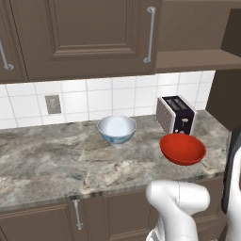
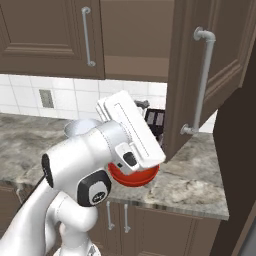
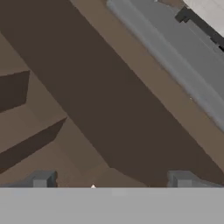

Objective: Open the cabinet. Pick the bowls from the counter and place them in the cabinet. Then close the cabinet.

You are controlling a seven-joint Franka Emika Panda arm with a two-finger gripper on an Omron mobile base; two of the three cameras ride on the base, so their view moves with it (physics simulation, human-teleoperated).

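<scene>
The cabinet (image 1: 84, 33) hangs above the counter (image 1: 56, 160). Its left door is closed, and its right door (image 2: 225, 55) is swung open, showing a brown shelf (image 1: 188, 60). The white bowl with blue pattern (image 1: 116, 129) stands mid-counter. To its right, near the front edge, sits the red bowl (image 1: 182, 148); the right base view shows the red bowl (image 2: 135, 176) partly behind my hand (image 2: 131, 132). In the hand view my gripper (image 3: 111, 180) is open and empty, with its fingertips (image 3: 41, 179) wide apart close to brown wood.
A toaster (image 1: 176, 114) stands against the tiled wall behind the red bowl. The open door's long silver handle (image 2: 202, 82) hangs just right of my hand. Low cabinets with short handles (image 1: 76, 214) run under the counter.
</scene>
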